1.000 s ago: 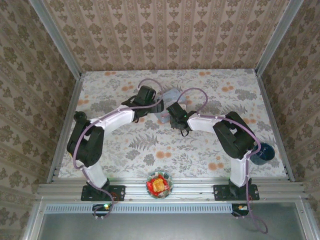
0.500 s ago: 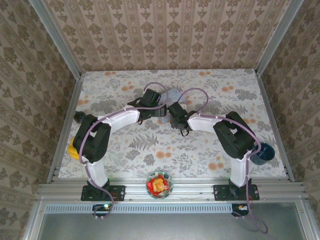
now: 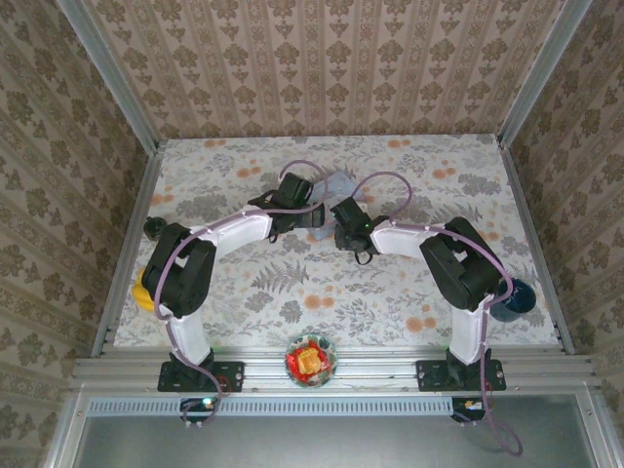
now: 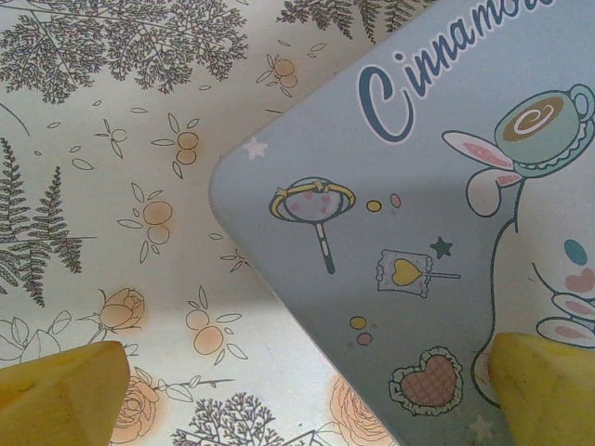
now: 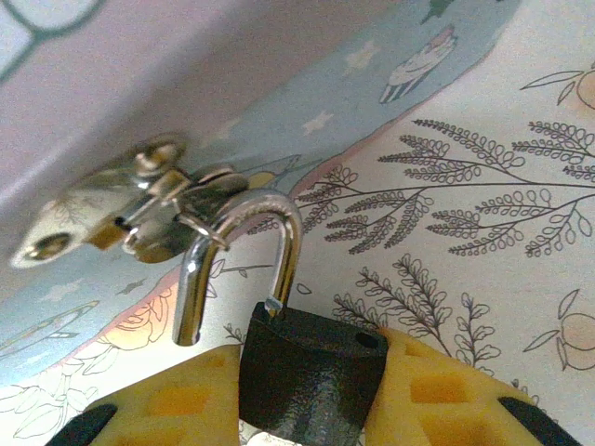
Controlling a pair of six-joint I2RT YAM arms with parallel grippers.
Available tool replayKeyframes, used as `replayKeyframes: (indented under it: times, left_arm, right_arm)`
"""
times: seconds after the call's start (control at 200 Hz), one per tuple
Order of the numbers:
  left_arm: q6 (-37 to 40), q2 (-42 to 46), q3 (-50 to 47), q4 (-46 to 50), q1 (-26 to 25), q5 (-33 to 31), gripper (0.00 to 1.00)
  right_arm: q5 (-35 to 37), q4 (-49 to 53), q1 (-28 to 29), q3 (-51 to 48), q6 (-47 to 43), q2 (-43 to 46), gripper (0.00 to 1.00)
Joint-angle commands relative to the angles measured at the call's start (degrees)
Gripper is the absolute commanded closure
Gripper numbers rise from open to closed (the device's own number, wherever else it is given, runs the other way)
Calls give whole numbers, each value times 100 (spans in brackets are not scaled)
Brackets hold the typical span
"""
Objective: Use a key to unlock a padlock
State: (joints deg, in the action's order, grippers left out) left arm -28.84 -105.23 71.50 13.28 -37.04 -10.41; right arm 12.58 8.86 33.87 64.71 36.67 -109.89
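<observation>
The small black padlock (image 5: 311,372) sits squeezed between the yellow fingers of my right gripper (image 5: 311,395), which is shut on its body. Its silvery shackle (image 5: 279,209) stands open, one end free of the body, and still hooks through the metal hasp (image 5: 112,214) of the pale blue cartoon tin (image 4: 418,214). My left gripper (image 4: 302,390) hovers open over the tin's near corner, one fingertip (image 4: 60,390) over the tablecloth and the other over the lid. From above, both grippers (image 3: 314,216) (image 3: 341,213) meet at the tin (image 3: 338,183). The key is out of view.
A bowl of wrapped sweets (image 3: 310,359) stands at the near edge between the arm bases. A dark blue cup (image 3: 512,297) is by the right rail. A black knob (image 3: 153,227) and a yellow object (image 3: 144,295) lie at the left edge.
The left arm has lowered a little over the tin, uncovering the yellow object at the left edge. The right gripper has stayed almost still with the padlock.
</observation>
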Motion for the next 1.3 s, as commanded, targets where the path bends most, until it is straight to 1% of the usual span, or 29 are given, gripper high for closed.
replayKeyframes:
  times: [0.0,0.055,0.115,0.44,0.53,0.885,0.99,1.295]
  left_arm:
    - [103,-77,-170,331,91,-86,0]
    - [99,-77,-170,332,91,-83,0]
    - [85,-68,-175,322,91,-71,0]
    - [49,-35,-213,297,91,-61,0]
    - [56,-33,-216,297,91,-56,0]
    - [2,-15,-340,232,91,22,0]
    - [1,2,-382,193,91,47,4]
    - [-60,3,-462,109,91,127,4]
  right_arm:
    - [60,137,-148,-155,139,175,92]
    - [11,97,-161,-170,139,203,93]
    - [-49,77,-187,-175,163,211,96]
    - [-90,55,-231,-126,124,287,97]
    - [-89,80,-256,-84,122,291,100]
    - [-394,-135,-354,29,315,230,100]
    - [-489,-239,-407,32,439,222,100]
    - [-844,-691,-618,-57,827,130,100]
